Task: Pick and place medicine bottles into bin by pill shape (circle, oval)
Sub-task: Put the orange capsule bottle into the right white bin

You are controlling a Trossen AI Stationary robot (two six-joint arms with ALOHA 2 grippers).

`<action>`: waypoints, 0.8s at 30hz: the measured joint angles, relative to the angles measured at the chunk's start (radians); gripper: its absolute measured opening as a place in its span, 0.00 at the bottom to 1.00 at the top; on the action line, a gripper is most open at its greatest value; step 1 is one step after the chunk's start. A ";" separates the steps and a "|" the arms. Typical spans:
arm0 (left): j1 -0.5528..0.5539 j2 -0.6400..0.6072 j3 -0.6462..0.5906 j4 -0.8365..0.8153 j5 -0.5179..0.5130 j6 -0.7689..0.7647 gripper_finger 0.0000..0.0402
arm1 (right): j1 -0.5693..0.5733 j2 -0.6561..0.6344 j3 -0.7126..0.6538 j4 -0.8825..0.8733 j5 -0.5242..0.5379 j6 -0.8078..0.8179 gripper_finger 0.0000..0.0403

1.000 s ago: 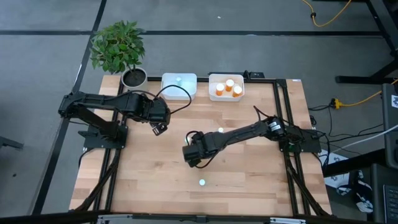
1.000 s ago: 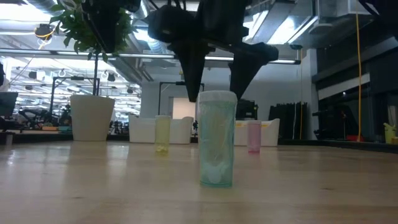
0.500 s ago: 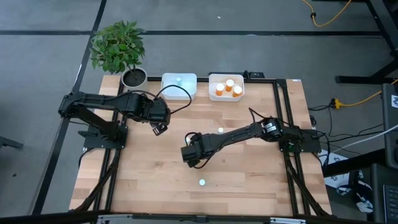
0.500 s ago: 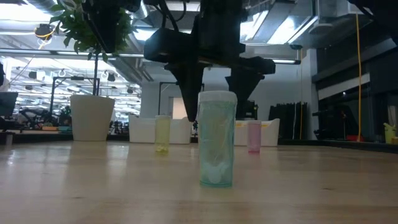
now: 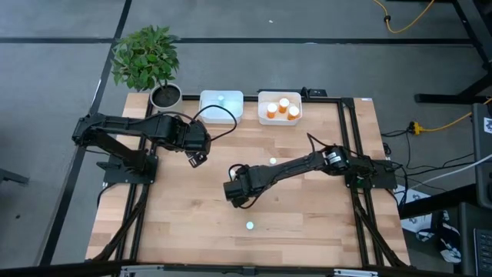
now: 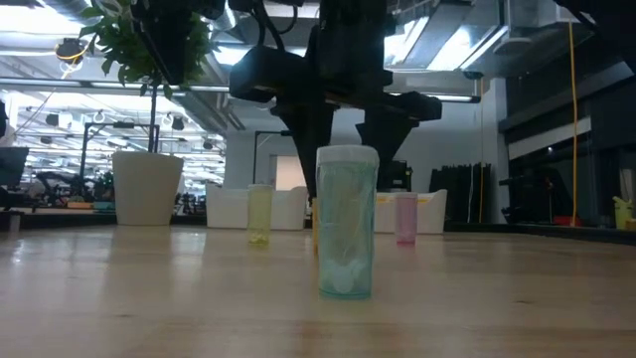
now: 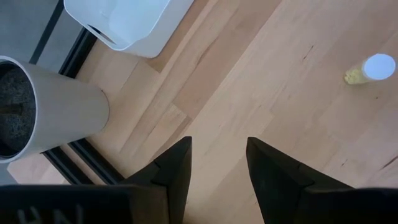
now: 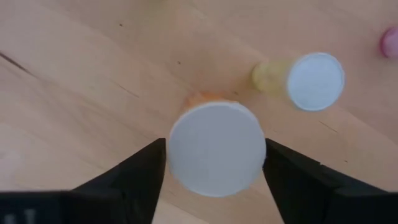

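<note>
White-capped orange bottle (image 8: 216, 148), yellow bottle (image 8: 305, 79), pale wood table (image 5: 307, 223).

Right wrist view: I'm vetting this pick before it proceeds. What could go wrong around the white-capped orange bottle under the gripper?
The right gripper straddles the cap of the white-capped orange bottle; a grip that high might let it tilt or slip. The small yellow bottle with a white cap stands close beside it, so a sideways move could knock it over.
</note>
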 joint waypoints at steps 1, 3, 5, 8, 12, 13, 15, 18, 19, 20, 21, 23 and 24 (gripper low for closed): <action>0.000 0.000 0.000 0.000 0.000 0.000 0.37 | 0.000 0.000 0.000 0.000 0.000 0.000 0.61; 0.000 0.000 0.000 0.000 0.000 0.000 0.37 | 0.000 -0.001 0.000 -0.001 -0.003 -0.002 0.56; 0.000 0.000 0.000 0.000 0.000 0.000 0.37 | 0.000 -0.006 0.000 -0.008 -0.017 -0.007 0.52; 0.000 0.000 0.000 0.000 0.000 0.000 0.37 | 0.000 -0.015 0.022 -0.030 -0.034 -0.031 0.51; 0.000 0.000 0.000 0.000 0.000 0.000 0.37 | 0.006 -0.025 0.116 -0.128 -0.032 -0.057 0.52; 0.000 0.000 0.000 0.000 0.000 0.000 0.37 | 0.008 -0.025 0.157 -0.184 -0.020 -0.062 0.53; 0.000 0.000 0.000 0.000 0.000 0.000 0.37 | 0.009 -0.027 0.241 -0.294 0.027 -0.081 0.54; 0.000 0.000 0.000 0.001 0.004 -0.001 0.37 | -0.002 -0.044 0.319 -0.328 0.106 -0.146 0.53; 0.000 0.000 0.000 0.001 0.007 -0.002 0.37 | -0.014 -0.069 0.304 -0.301 0.126 -0.186 0.52; 0.000 0.000 0.000 0.000 0.009 -0.002 0.37 | -0.030 -0.089 0.299 -0.294 0.144 -0.211 0.52; 0.000 0.000 0.000 0.001 0.011 -0.002 0.37 | -0.046 -0.112 0.299 -0.308 0.164 -0.215 0.52; 0.000 0.000 0.000 0.002 0.021 -0.003 0.37 | -0.086 -0.143 0.300 -0.357 0.219 -0.225 0.52; 0.000 0.000 0.000 0.003 0.024 -0.002 0.37 | -0.105 -0.164 0.294 -0.337 0.236 -0.259 0.52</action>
